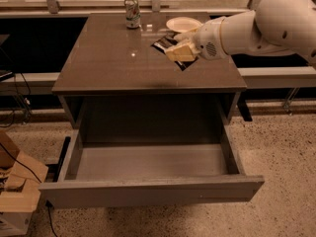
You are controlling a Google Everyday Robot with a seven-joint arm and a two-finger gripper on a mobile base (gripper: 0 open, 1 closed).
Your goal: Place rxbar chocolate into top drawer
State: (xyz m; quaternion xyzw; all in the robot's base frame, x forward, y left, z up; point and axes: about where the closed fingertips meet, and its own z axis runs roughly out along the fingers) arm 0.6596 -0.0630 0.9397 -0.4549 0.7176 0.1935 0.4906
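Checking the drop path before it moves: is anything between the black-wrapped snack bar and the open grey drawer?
Only the grey-brown tabletop itself: the pincer holds the black-wrapped flat snack bar above its front part, in front of the white bowl. Past the front edge, the pulled-out grey drawer lies open, nothing visible inside.

Grey-brown table (108, 58) carrying two items
Silver drink can (132, 11), white bowl (180, 23) sitting at rear; gripper (177, 52) hovering above, clamping black rxbar chocolate (162, 44).
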